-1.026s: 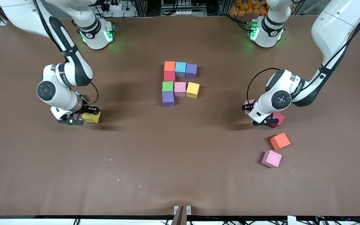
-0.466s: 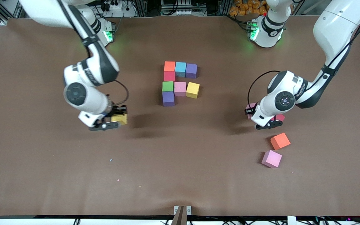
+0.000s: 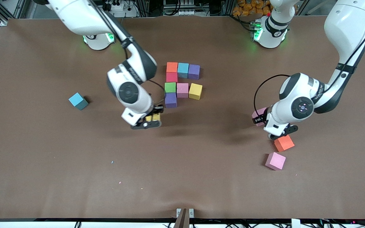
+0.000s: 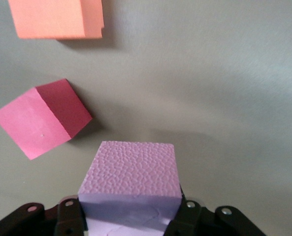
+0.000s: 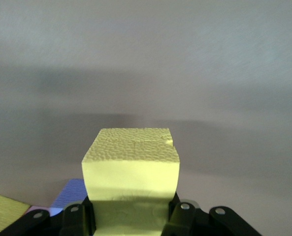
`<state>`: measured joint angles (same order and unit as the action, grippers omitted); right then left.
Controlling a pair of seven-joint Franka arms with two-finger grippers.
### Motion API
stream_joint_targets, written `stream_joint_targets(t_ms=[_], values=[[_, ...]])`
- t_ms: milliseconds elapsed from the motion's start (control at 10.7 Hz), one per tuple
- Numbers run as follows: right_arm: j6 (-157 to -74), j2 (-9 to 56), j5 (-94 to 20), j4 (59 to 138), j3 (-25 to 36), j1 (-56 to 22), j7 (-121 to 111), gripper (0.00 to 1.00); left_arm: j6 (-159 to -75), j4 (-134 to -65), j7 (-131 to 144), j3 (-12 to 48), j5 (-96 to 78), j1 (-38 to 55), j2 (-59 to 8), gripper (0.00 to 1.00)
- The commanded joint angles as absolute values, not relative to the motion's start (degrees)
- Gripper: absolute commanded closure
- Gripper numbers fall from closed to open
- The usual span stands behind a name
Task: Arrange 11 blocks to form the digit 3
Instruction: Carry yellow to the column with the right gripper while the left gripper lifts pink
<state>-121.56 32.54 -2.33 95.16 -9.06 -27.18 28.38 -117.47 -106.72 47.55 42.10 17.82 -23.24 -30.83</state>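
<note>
Brown table with a tight cluster of 8 blocks mid-table. 1 light blue block sits alone toward the right arm's end. Toward the left arm's end, an orange block and, nearer the front camera, a pink block, close together but apart.

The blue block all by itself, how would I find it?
Start at the colourful block figure mid-table, then look toward the right arm's end. A light blue block sits there alone on the brown table. The other light blue one is inside the figure, between orange and purple.
</note>
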Motion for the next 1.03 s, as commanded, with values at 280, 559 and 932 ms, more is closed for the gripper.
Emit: stream_joint_targets(t_ms=[280, 559, 932], values=[[-126.74, 37.17, -2.11, 92.99, -8.7, -30.58, 34.01, 0.92, -112.68, -100.82, 52.63, 42.1, 16.44, -20.22, -30.76, 0.83], [-128.32, 38.58, -2.02, 92.64, -8.53, -31.98, 35.94, 0.92, -112.68, -98.62, 57.47, 41.84, 16.61, -17.94, -31.72, 0.83], [-127.88, 40.86, 4.99, 91.68, -8.35, -34.36, 42.52, 0.92, -112.68, -98.17, 58.71, 41.84, 16.61, -17.75, -32.26, 0.83]])
